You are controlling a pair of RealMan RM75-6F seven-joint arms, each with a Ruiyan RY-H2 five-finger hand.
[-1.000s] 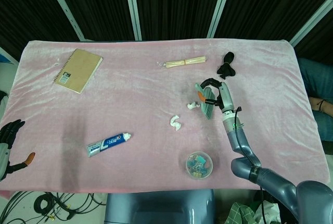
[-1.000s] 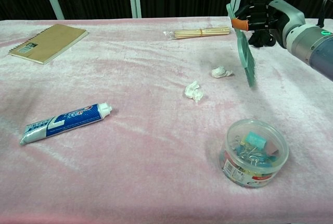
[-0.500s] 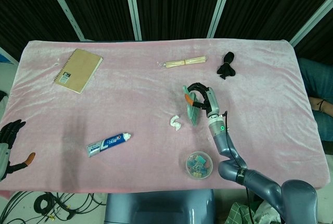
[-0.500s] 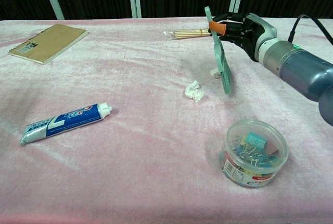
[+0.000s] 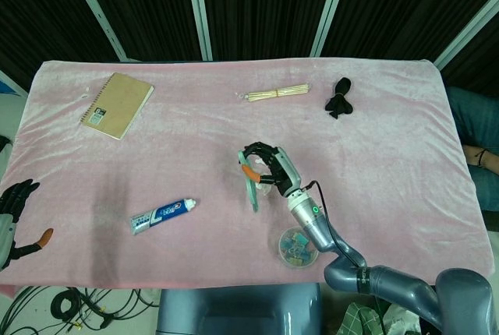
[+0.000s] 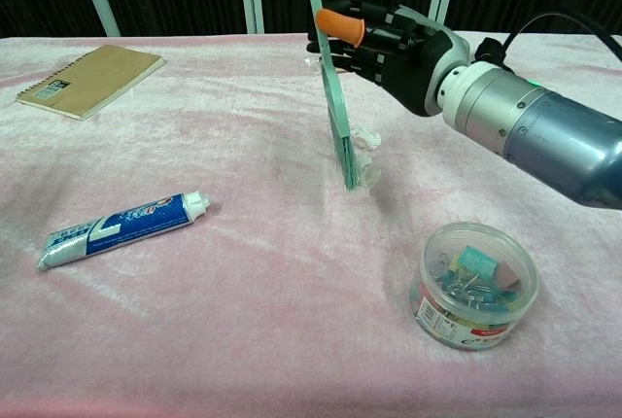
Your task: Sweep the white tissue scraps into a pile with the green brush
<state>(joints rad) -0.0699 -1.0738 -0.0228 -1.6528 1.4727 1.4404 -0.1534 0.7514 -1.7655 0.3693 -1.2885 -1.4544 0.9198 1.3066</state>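
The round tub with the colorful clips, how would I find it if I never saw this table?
Look at the pink table, at the near edge in front of the robot. Just beside the right arm sits the tub, below the right hand and brush. It is the only clear, round container, full of bright clips.

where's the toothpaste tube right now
The toothpaste tube lies flat on the pink cloth toward the front left in the head view, left of the green brush held by the right hand and below the notebook.
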